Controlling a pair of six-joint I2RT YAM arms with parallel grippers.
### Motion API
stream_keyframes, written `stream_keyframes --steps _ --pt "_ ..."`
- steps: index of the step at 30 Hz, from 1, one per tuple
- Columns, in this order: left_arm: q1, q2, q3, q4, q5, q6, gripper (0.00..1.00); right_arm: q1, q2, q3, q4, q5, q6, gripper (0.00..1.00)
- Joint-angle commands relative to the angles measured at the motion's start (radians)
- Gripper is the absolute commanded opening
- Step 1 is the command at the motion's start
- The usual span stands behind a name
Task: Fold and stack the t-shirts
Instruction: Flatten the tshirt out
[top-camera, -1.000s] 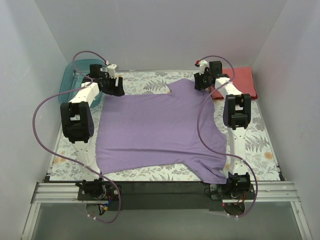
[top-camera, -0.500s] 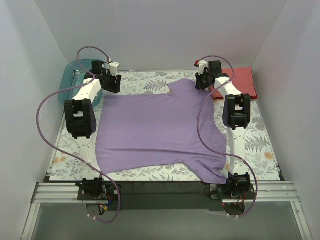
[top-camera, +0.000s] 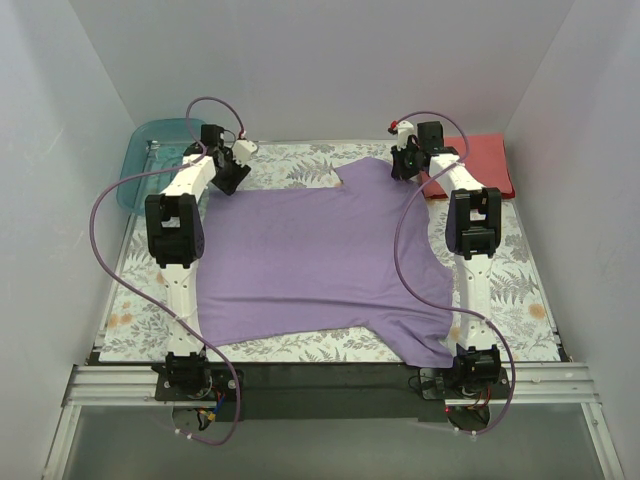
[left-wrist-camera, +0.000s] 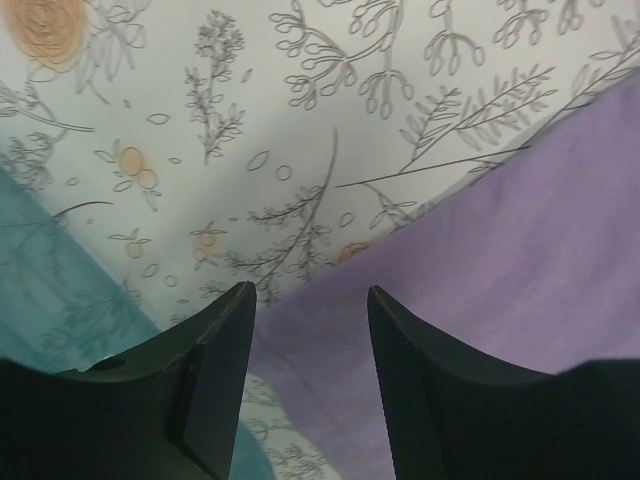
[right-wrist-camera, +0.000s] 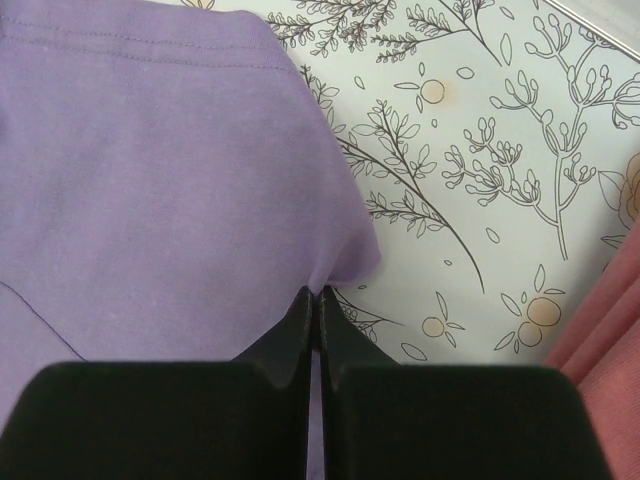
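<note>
Right gripper (right-wrist-camera: 318, 296) is pinching purple shirt (top-camera: 320, 260) edge near tabletop (top-camera: 285, 160) far-right corner; left gripper (left-wrist-camera: 310, 295), jaws parted, is hovering over far-left shirt edge.

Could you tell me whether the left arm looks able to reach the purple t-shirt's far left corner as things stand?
Probably yes: the left claw hangs open right over that corner of the purple t-shirt, nothing lies between them, and the teal bin sits off to the side.
</note>
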Motion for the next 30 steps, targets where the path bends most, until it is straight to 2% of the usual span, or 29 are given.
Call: stream_keyframes --steps 1,24,30 --pt "-0.003 -0.039 0.046 -0.018 -0.070 0.136 0.48 -0.005 -0.032 -0.002 -0.033 -0.005 -0.016 0.01" --pt "0.000 0.066 0.116 -0.133 -0.119 0.371 0.43 -0.004 -0.047 -0.020 -0.033 -0.004 -0.046 0.01" --pt "0.000 0.079 0.115 -0.214 -0.071 0.434 0.33 -0.004 -0.052 -0.023 -0.033 -0.007 -0.052 0.01"
